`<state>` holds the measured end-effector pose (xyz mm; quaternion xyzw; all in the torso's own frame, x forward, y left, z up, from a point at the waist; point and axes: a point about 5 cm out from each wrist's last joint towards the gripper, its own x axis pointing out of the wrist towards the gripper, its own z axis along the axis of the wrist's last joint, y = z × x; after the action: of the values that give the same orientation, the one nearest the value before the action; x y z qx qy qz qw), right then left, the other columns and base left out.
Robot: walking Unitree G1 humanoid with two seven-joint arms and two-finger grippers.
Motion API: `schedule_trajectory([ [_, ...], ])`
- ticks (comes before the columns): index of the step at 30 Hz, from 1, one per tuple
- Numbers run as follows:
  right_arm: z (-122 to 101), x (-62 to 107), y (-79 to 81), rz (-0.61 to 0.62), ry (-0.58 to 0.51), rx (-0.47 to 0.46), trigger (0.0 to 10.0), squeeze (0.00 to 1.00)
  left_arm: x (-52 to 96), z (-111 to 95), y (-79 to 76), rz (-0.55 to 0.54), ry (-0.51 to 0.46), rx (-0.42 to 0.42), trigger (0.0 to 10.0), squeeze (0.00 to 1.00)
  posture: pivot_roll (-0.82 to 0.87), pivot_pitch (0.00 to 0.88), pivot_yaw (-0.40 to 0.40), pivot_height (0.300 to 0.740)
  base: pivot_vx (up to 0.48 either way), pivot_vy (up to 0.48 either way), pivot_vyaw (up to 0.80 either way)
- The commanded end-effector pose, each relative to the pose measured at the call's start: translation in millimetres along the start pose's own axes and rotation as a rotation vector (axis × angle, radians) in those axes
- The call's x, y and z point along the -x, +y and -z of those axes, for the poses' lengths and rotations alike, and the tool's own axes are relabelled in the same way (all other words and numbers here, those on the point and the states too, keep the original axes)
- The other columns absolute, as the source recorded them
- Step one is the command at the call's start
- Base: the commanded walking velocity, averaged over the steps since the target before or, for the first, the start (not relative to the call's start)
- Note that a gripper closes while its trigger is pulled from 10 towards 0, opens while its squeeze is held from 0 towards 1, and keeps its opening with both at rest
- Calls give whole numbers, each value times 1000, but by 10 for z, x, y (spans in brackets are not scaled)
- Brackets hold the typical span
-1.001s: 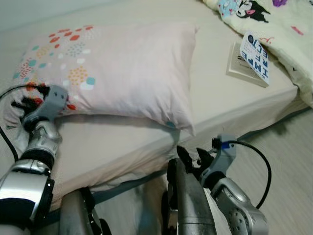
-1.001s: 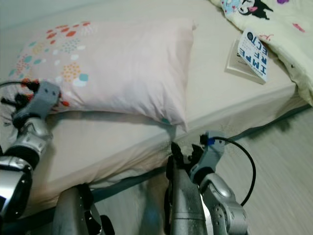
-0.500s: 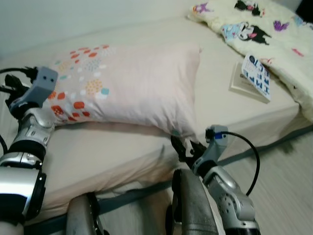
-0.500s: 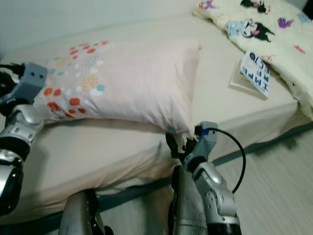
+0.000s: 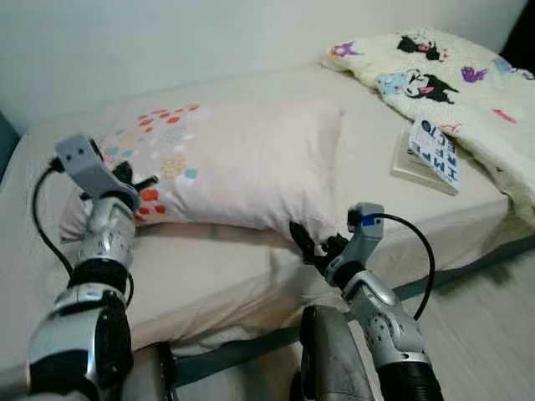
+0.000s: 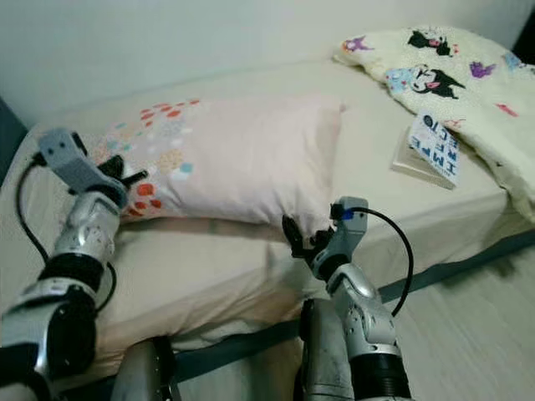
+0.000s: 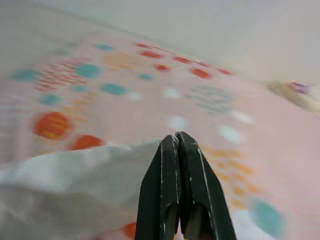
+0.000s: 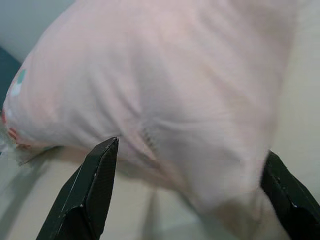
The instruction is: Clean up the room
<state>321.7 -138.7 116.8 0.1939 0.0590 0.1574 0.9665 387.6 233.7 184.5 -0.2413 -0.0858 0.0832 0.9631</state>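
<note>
Pink pillow (image 5: 242,163), just one, lies on the bed (image 5: 368,180) beside one book (image 5: 428,156). Left gripper (image 7: 177,142) is pinched together over its dotted part; right gripper (image 5: 308,246) is spread wide at one corner.

Head views: even, soft daylight-like illumination, moderately bright, no glare. Soft shadow under pale pink fabric pillow with coloured dots (image 5: 234,163) on beige-sheeted bed (image 5: 209,267); darker shadow along bed's lower edge. Focus acceptable, slight softness overall. Left wrist view: strong blur on pillow's dot pattern, black fingers of left hand (image 7: 181,192) sharp in foreground. Right wrist view: pillow surface smeared, low contrast; right hand (image 8: 190,195) fingers dark, edges soft.
</note>
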Motion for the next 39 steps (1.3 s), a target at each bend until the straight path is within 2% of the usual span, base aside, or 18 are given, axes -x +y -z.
schedule_trajectory([
  [1,14,-15,1,-16,-11,-15,10000,0,47,29,-2,52,-4,57,0,0,-123,66,27,517,0,0,0],
  [2,7,-28,2,-24,-15,-16,10000,0,84,56,-73,114,-5,115,0,0,-120,58,24,522,0,0,0],
  [3,7,-28,2,-24,-15,-16,10000,0,84,56,-73,114,-5,115,0,0,-120,58,24,522,0,0,0],
  [4,-2,-39,4,-31,-17,-16,10000,0,110,54,-141,168,-13,167,0,0,-118,54,21,527,0,0,0],
  [7,-9,-51,4,-35,-18,-15,10000,0,131,40,-200,219,-25,216,0,0,-117,53,19,532,0,0,0],
  [10,-31,-95,15,-52,-25,-10,10000,0,198,36,-407,402,-32,332,0,0,-118,47,17,547,0,0,0],
  [11,-27,-99,15,-54,-25,-9,10000,0,228,68,-462,447,-22,345,0,0,-120,43,18,552,0,0,0],
  [15,-15,-101,10,-56,-25,-8,10000,0,275,113,-513,495,-6,359,0,0,-120,43,18,562,0,0,0],
  [16,4,-95,2,-56,-22,-9,10000,0,338,174,-574,541,20,376,0,0,-123,41,18,567,0,0,0],
  [18,4,-95,2,-56,-22,-9,10000,0,338,174,-574,541,20,376,0,0,-123,41,18,567,0,0,0],
  [20,36,-87,-15,-57,-15,-10,10000,0,475,283,-704,632,72,405,0,0,-121,36,14,577,0,0,0],
  [21,44,-88,-21,-57,-12,-10,10000,0,527,315,-750,663,94,420,9490,0,-121,34,13,582,0,0,0],
  [22,44,-88,-21,-57,-12,-10,10000,0,527,315,-750,663,94,420,9490,0,-121,34,13,582,0,0,0],
  [23,47,-90,-25,-59,-11,-10,10000,0,560,333,-779,683,107,434,10000,0,-121,34,13,587,0,0,0],
  [27,42,-105,-32,-65,-11,-7,10000,0,645,385,-819,726,130,468,10000,0,-120,30,10,602,0,0,0],
  [37,40,-110,-24,-78,-13,-8,10000,0,740,446,-870,755,160,492,10000,0,-119,30,8,627,0,0,0],
  [39,47,-107,-23,-83,-14,-9,10000,0,795,455,-920,782,175,507,10000,0,-121,32,7,642,0,0,0],
])
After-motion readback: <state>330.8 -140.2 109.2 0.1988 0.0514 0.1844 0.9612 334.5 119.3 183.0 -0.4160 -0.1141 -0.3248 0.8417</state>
